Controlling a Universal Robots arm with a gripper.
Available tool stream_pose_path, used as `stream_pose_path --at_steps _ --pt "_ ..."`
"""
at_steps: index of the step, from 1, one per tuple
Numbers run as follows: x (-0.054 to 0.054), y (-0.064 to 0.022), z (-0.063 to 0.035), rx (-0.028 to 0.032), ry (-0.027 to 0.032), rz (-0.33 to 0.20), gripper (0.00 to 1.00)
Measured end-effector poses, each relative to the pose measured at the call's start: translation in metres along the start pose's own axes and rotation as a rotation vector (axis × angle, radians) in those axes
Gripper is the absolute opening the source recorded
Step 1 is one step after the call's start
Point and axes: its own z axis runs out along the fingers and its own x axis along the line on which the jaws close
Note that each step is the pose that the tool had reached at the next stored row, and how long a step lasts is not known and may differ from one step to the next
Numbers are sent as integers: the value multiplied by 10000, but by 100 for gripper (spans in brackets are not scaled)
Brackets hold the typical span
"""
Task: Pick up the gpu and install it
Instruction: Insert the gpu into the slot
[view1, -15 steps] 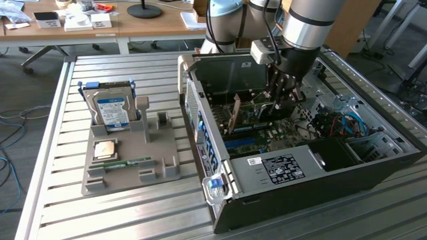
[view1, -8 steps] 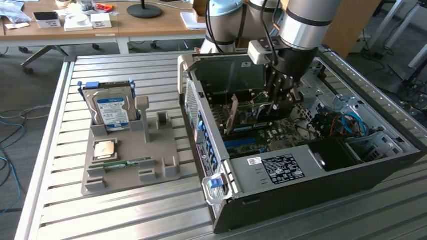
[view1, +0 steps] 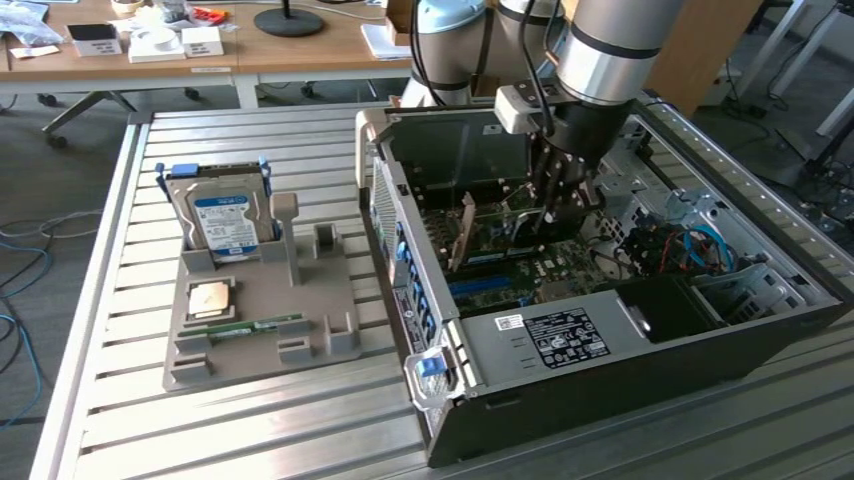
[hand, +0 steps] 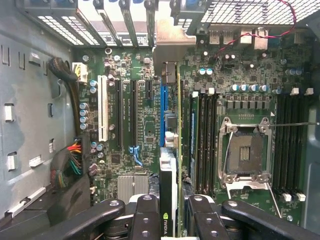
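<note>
My gripper (view1: 551, 212) reaches down into the open computer case (view1: 400, 215) and is shut on the gpu (view1: 511, 226). The card is held upright on its edge over the motherboard (view1: 561, 265). In the wrist view the gpu (hand: 178, 125) appears as a thin green edge running from between the black fingers (hand: 145, 215) to its silver end bracket (hand: 167, 45) at the case's rear slots. It lies right alongside the blue expansion slot (hand: 163, 112). I cannot tell whether its lower edge touches the slot. My gripper (hand: 172, 220) clamps the card from both sides.
On the slatted table, a grey holder tray (view1: 320, 300) at the exterior view's left carries a silver hard drive (view1: 220, 220), a square processor chip (view1: 211, 298) and a narrow green memory stick (view1: 260, 327). The power supply (view1: 574, 335), cables (view1: 687, 250) and processor socket (hand: 245, 155) crowd the case.
</note>
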Motion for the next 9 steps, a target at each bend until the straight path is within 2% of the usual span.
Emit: stream_pose_path --at_steps 6,9 --pt "0 0 1 0 -2 18 27" --pt "0 0 2 -46 7 87 27"
